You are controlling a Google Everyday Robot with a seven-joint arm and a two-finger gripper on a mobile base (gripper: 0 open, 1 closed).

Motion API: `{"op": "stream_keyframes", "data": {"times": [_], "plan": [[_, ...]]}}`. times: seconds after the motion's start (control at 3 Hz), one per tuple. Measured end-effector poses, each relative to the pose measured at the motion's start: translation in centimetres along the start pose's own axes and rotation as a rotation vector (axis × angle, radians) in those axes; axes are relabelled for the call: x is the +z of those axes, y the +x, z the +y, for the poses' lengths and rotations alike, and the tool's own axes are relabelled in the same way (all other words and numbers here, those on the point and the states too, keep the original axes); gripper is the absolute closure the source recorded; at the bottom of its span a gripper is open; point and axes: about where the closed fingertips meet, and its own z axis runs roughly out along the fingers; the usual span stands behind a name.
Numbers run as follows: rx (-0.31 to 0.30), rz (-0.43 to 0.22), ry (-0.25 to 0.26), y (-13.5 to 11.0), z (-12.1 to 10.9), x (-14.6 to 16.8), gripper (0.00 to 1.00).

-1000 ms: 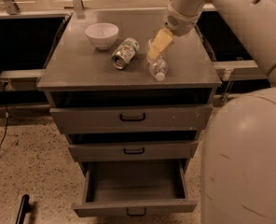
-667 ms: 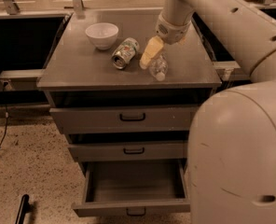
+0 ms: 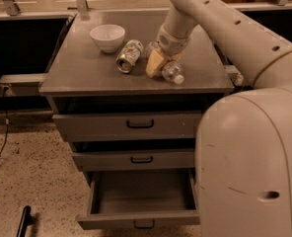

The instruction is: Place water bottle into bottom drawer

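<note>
Grasp step in hand: gripper (image 3: 163, 63) set at the water bottle (image 3: 173, 72) lying on the cabinet top (image 3: 77, 73), upper centre — hold cannot be told — next calls for lifting, then lowering into the open bottom drawer (image 3: 136, 219), lower centre.

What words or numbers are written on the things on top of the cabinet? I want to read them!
No text here can be read.
The soda can: green-and-white print, too blurred to read.
The water bottle: thin label, too small to read.
The white bowl: no writing shows.
The gripper, down at the water bottle on the cabinet top: no writing shows.
</note>
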Motion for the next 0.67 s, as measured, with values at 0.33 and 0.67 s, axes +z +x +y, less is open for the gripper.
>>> {"op": "stream_keyframes", "data": {"times": [0.33, 0.67], "plan": [[0.001, -0.008, -0.01, -0.1, 0.1, -0.3, 0.63], [-0.115, -0.206, -0.065, 0.6, 1.2, -4.9, 0.94]]}}
